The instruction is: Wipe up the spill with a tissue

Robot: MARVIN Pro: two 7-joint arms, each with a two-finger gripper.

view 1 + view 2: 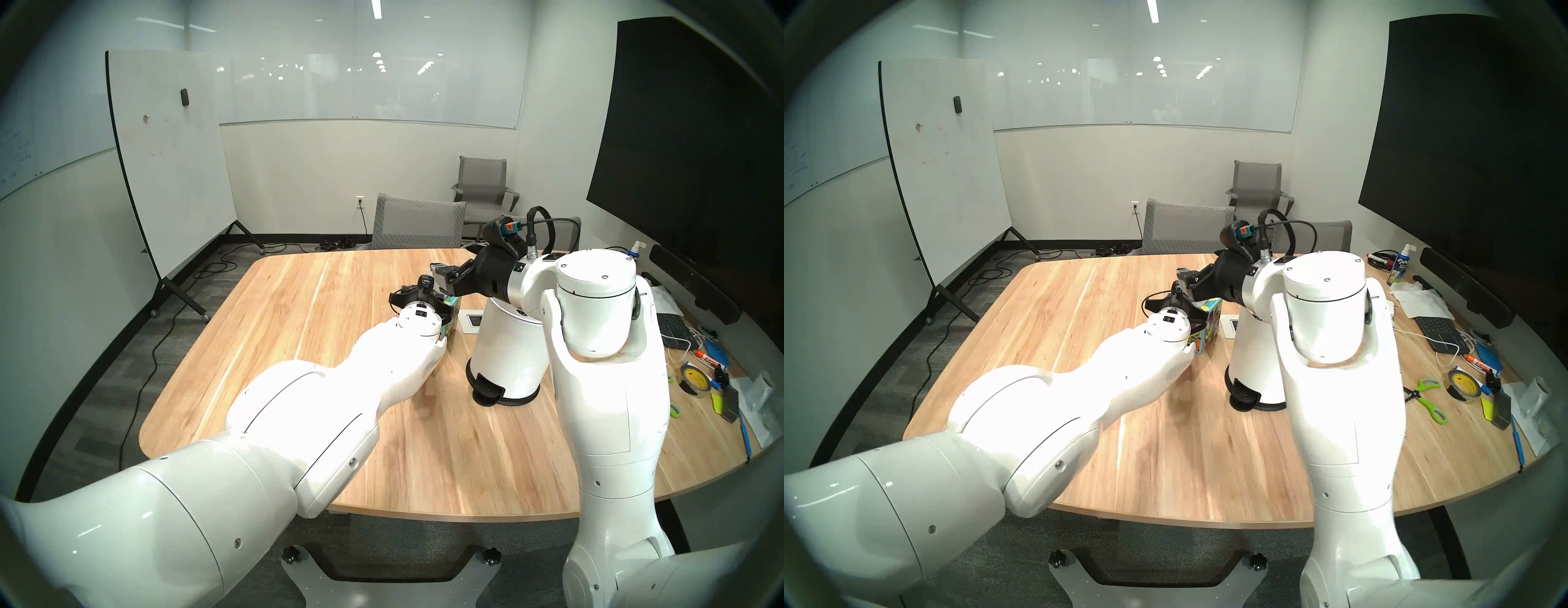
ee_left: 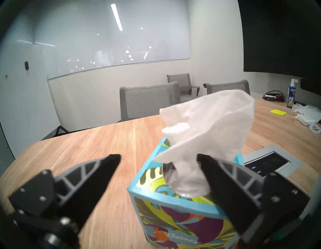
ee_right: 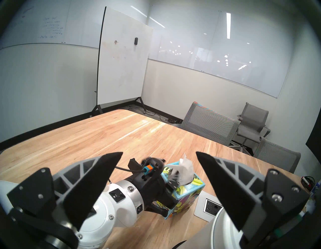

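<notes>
A white tissue [image 2: 208, 125] stands up out of a cube-shaped tissue box [image 2: 173, 217] printed in teal, purple and yellow, near the middle of the wooden table [image 1: 297, 322]. My left gripper [image 2: 158, 157] is open around the box top. One of its fingers is next to the tissue's base, the other out over bare table. My right gripper [image 3: 159, 153] hangs open and empty just above the left wrist and the box [image 3: 187, 191]. The spill is out of view.
A white pedal bin [image 1: 505, 356] stands right of the box, under my right arm. A power outlet panel [image 2: 271, 163] is set into the table right of the box. Scissors [image 1: 1429, 399], a tape roll [image 1: 1463, 382], a keyboard [image 1: 1437, 331] and a spray bottle [image 1: 1399, 267] crowd the right edge. Chairs [image 1: 418, 225] stand at the far side.
</notes>
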